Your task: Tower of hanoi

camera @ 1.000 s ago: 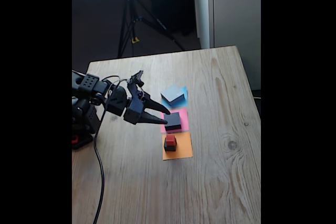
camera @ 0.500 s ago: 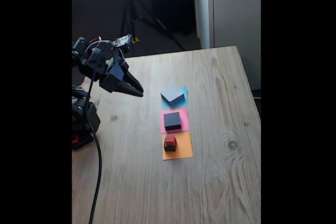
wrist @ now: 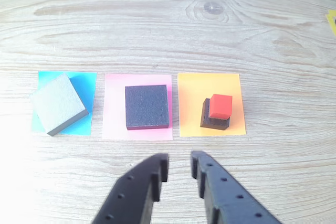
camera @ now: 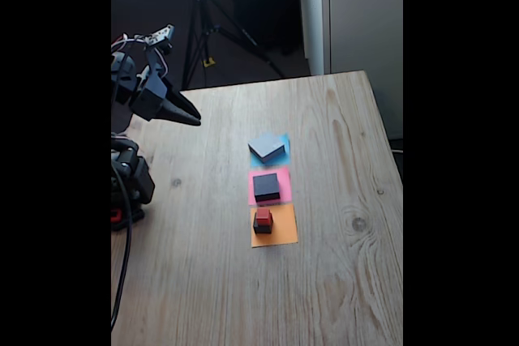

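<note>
Wooden table (wrist: pixel 273 30) carries three paper squares in one row: we see the grey block (wrist: pixel 58 103) overhanging the blue one's edge, the black block (wrist: pixel 147 106) on pink, the red cube (wrist: pixel 220 106) upon the dark grey block (wrist: pixel 214 121) on orange. Our gripper (wrist: pixel 178 165) hangs well apart from them, slightly parted and empty, with bare wood between.

A pale wooden table (camera: pixel 340 200); behind it a dark floor, a black tripod (camera: pixel 212 30), a grey wall (camera: pixel 365 14).

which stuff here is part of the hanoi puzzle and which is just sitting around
Part of the job:
- wide grey block, on the blue square
- black block, on the pink square
- small dark grey block, on the orange square
- red cube, on top of it
- gripper, holding nothing

Just there:
- tripod behind the table
- table
</note>
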`<state>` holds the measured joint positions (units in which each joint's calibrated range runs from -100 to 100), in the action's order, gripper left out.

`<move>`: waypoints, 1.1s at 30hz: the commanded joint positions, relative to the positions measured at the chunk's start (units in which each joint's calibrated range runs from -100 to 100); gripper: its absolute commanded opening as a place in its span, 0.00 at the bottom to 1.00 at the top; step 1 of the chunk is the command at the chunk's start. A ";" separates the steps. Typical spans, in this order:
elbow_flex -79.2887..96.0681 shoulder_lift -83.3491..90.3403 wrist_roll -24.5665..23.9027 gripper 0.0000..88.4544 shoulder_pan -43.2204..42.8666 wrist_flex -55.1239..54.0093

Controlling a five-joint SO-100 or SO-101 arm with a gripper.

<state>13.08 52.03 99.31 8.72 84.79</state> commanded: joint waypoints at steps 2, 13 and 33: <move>8.65 3.38 0.69 0.14 0.01 -6.24; 38.46 4.29 0.69 0.43 2.10 -36.83; 76.37 -8.50 0.69 0.50 3.94 -103.93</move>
<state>87.92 46.30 99.31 12.13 -9.21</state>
